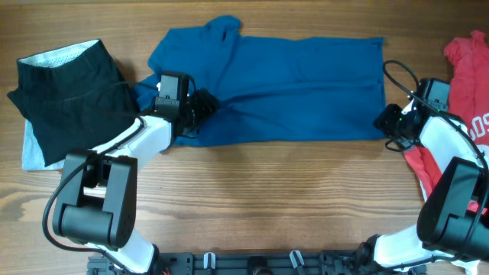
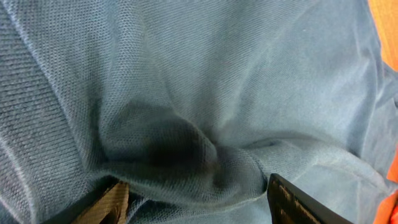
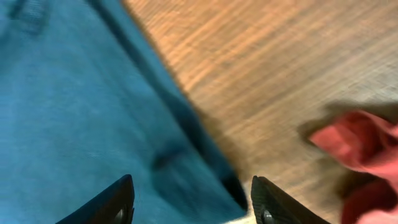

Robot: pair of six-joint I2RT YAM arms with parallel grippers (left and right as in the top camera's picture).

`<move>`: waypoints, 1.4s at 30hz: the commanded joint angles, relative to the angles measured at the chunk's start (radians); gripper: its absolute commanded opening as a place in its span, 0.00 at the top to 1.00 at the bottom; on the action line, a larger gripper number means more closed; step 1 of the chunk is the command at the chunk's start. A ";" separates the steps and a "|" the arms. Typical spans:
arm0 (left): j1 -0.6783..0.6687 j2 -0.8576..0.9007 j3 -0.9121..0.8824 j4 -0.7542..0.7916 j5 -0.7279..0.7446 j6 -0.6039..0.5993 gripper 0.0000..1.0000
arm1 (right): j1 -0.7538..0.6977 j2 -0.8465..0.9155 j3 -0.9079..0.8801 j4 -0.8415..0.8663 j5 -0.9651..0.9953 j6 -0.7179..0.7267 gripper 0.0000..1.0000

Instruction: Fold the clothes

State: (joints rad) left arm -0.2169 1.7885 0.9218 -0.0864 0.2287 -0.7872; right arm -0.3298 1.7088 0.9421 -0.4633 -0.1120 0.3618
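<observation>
The deep-blue collared shirt [image 1: 290, 84] lies spread across the far middle of the table. My left gripper [image 1: 200, 107] rests on its lower left part. In the left wrist view its jaws [image 2: 196, 186] are apart, with a raised fold of the blue fabric [image 2: 186, 93] between them. My right gripper [image 1: 384, 121] is at the shirt's lower right corner. In the right wrist view its jaws [image 3: 191, 183] are open and straddle the shirt's edge [image 3: 74, 106]. The black garment [image 1: 69, 99] lies at the left. The red T-shirt [image 1: 466, 84] with white print lies at the right and also shows in the right wrist view [image 3: 360, 140].
A pale cloth [image 1: 30, 149] pokes out from under the black garment. Bare wooden table [image 1: 290, 198] runs along the front. The right arm's cable [image 1: 397, 76] loops over the shirt's right edge.
</observation>
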 commanded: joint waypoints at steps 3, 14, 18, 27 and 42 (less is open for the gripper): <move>0.004 0.005 -0.025 -0.039 -0.040 0.036 0.25 | 0.005 -0.005 -0.009 0.003 -0.037 -0.080 0.38; 0.004 0.005 -0.025 -0.106 -0.040 0.047 0.23 | 0.005 0.080 -0.021 -0.010 -0.047 -0.098 0.57; 0.004 0.005 -0.025 -0.121 -0.040 0.047 0.21 | 0.005 0.080 -0.021 -0.026 -0.046 -0.097 0.96; 0.003 0.005 -0.025 -0.331 0.008 0.047 0.36 | -0.061 0.037 -0.018 -0.174 0.221 0.092 0.96; -0.047 -0.082 -0.025 -0.548 0.098 0.130 0.24 | -0.162 0.004 -0.016 -0.230 0.335 0.154 0.96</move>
State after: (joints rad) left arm -0.2493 1.7264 0.9497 -0.6102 0.3729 -0.7074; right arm -0.4641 1.7256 0.9409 -0.6964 0.1101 0.4866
